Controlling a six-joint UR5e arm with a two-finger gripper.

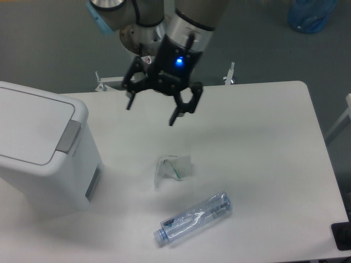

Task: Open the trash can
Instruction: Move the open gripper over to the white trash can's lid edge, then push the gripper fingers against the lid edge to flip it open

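Hovering claw (152, 111) above the table (263, 148), far centre | fingers spread wide, holding and touching nothing | trash can (41, 148) at left edge, lid down, well apart from claw

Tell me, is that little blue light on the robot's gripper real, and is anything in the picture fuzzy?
In the camera view, a blue light glows on the wrist just above the gripper, whose fingers look slightly soft; the trash can, the plastic bottle and the crumpled wrapper look sharp, with only faint shadows on the white table.
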